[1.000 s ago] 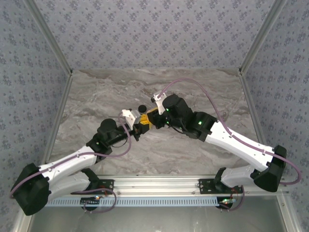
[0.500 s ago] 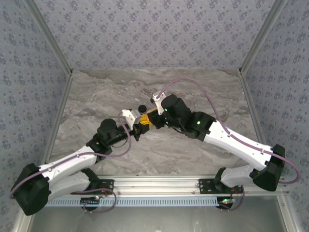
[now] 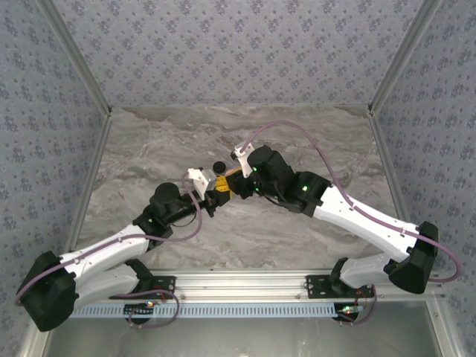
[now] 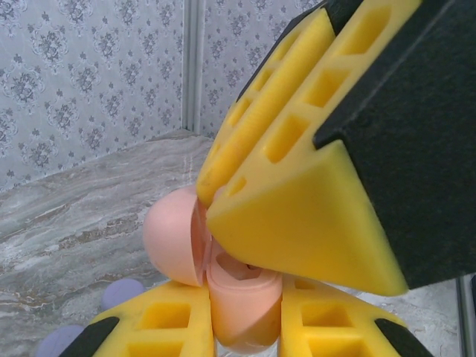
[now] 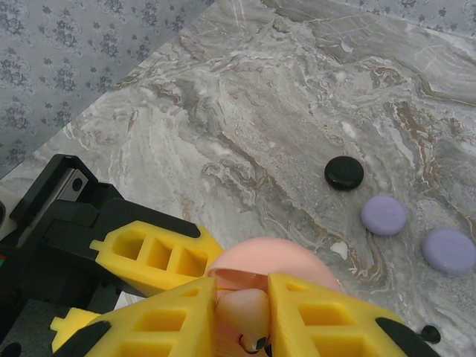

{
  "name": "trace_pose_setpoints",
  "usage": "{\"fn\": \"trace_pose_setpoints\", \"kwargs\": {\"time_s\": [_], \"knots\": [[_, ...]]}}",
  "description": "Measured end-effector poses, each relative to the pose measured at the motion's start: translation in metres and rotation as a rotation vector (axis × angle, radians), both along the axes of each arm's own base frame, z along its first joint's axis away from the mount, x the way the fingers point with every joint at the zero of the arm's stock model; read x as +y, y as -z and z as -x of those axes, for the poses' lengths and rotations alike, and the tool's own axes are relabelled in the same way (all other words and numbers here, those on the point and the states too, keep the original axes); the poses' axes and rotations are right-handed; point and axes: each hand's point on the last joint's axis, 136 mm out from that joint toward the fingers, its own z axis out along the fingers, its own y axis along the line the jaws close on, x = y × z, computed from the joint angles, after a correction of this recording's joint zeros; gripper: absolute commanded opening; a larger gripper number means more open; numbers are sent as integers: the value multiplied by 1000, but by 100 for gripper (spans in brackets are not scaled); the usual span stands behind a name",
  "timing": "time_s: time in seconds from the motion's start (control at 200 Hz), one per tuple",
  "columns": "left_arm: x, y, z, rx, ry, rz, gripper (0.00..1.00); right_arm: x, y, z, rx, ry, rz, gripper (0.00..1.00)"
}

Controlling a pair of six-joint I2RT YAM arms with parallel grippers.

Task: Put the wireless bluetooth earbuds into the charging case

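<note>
Here, L tool clamping pink case, R tool narrow round pale earbud, grip unclear

Smooth pink plastic charging case, glossy black disc, marble-look table.

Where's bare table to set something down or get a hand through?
Free: marble table from the black disc to the back wall; both side flanks; near strip ahead of the rail. Crowded: centre, where left tool and right tool meet at the pink case, lilac discs close by.
</note>
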Motion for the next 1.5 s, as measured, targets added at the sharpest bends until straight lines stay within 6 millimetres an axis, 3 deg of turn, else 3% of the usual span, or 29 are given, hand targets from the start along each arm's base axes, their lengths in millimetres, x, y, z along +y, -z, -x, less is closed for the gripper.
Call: {"fn": "trace_pose_setpoints", "kwargs": {"time_s": [0.33, 0.535, 0.565, 0.585, 0.6, 0.705, 0.839, 1.169, 1.499], "knots": [[0, 0, 0, -1, 0, 1, 0, -5, -19, -7, 2, 5, -38, 46], [0, -2, 0, -6, 0, 6, 0, -31, -27, -17, 37, 7, -116, 76], [0, -2, 0, -7, 1, 7, 0, -35, -25, -18, 54, 4, -133, 83], [0, -3, 0, -8, 1, 8, 0, -38, -23, -19, 72, 5, -148, 97], [0, -3, 0, -8, 1, 8, 0, -40, -21, -20, 79, 0, -155, 100], [0, -4, 0, -12, 1, 12, 0, -42, -1, -19, 164, -31, -197, 100], [0, -6, 0, -16, 1, 16, 0, -28, 18, -8, 272, -119, -236, 100], [0, -6, 0, -16, 1, 16, 0, 3, 10, 7, 328, -284, -327, 100], [0, -6, 1, -17, 5, 17, 0, 8, -8, 12, 296, -336, -370, 100]]}}
